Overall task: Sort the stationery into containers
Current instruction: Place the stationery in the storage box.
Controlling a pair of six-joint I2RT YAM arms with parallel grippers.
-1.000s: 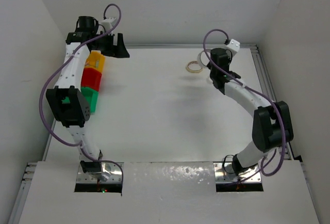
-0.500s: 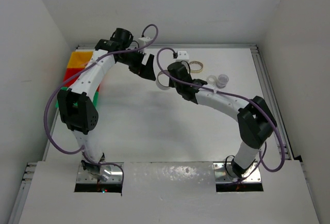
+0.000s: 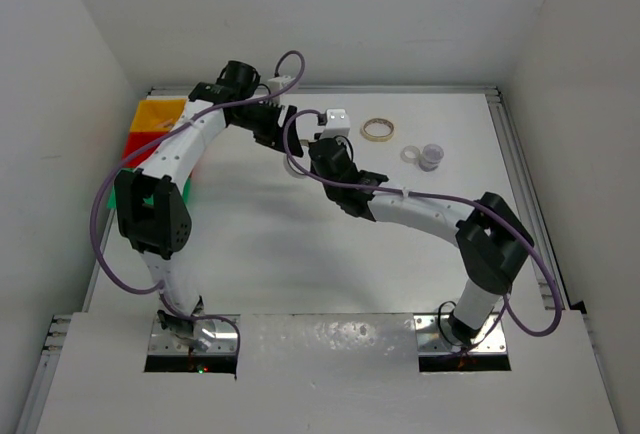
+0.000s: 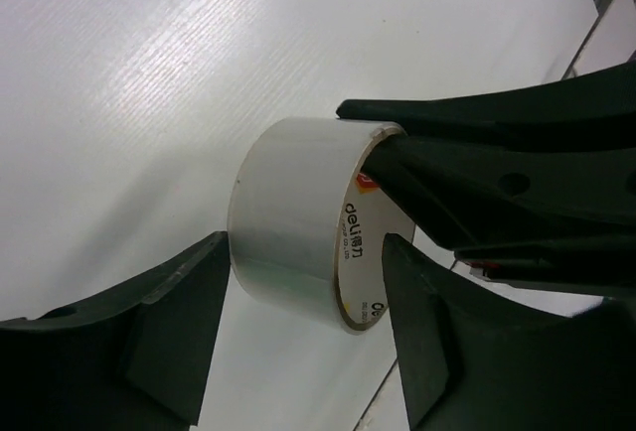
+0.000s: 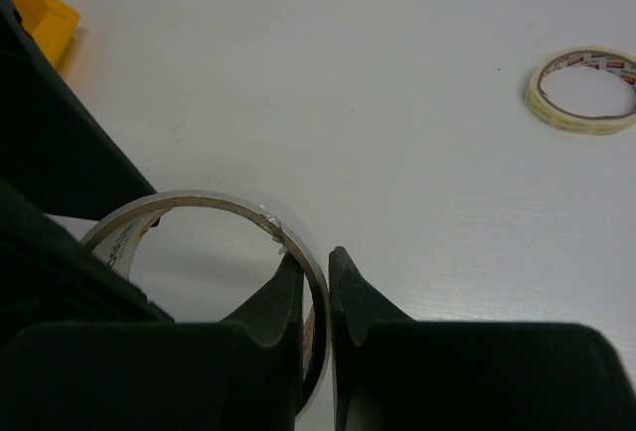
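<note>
A wide clear tape roll (image 4: 298, 217) hangs above the table. My right gripper (image 5: 316, 257) is shut on its wall (image 5: 199, 208), one finger inside the ring and one outside. My left gripper (image 4: 303, 337) is open and straddles the same roll, a finger on each side, not clamping it. In the top view both grippers meet at the roll (image 3: 292, 166) in the back middle. A tan tape ring (image 3: 377, 129), a thin clear ring (image 3: 410, 154) and a small clear roll (image 3: 432, 157) lie at the back right. The yellow bin (image 3: 160, 114) and red bin (image 3: 138, 144) stand at the back left.
The green bin is mostly hidden under my left arm. The tan ring also shows in the right wrist view (image 5: 586, 88), with a corner of the yellow bin (image 5: 40, 14). White walls close in the table on three sides.
My right gripper has carried the clear roll leftwards from the back right. My left gripper has come away from the bins and now straddles the roll.
</note>
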